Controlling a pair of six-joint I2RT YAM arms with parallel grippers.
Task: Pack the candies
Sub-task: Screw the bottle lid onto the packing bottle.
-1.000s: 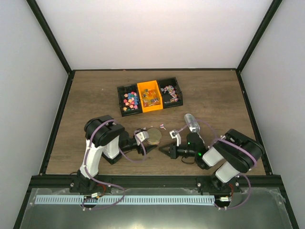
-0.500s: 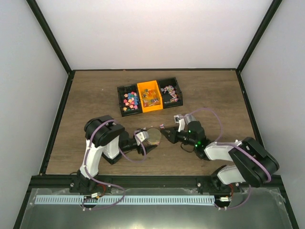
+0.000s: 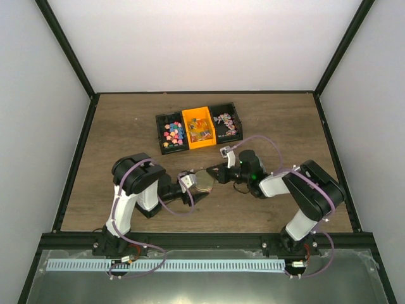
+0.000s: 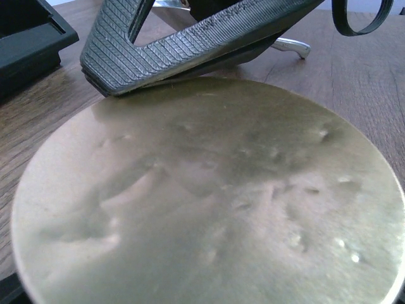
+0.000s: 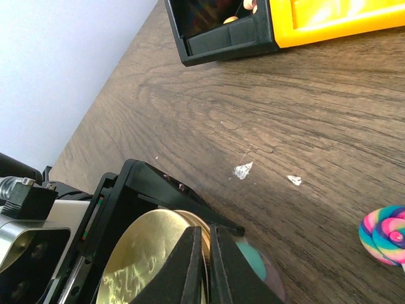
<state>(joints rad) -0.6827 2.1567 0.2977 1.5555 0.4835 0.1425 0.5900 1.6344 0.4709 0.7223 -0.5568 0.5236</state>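
Small bright candies fill the black trays at the back. A clear jar capped by a gold round lid stands mid-table, and my left gripper is clamped round it from the left. In the left wrist view the lid fills the frame and hides my own fingers. My right gripper comes in from the right, its fingers nearly together, pinching the lid's rim. Something teal shows through the jar. A swirl lollipop lies to the right.
A row of three trays sits at the back: black, orange, black. The near black tray's corner and the orange tray show in the right wrist view. White scraps lie on the wood.
My right arm has swung from near the table's front up and left to the lid, opening slightly and closing on its rim. The left arm and jar have not moved.
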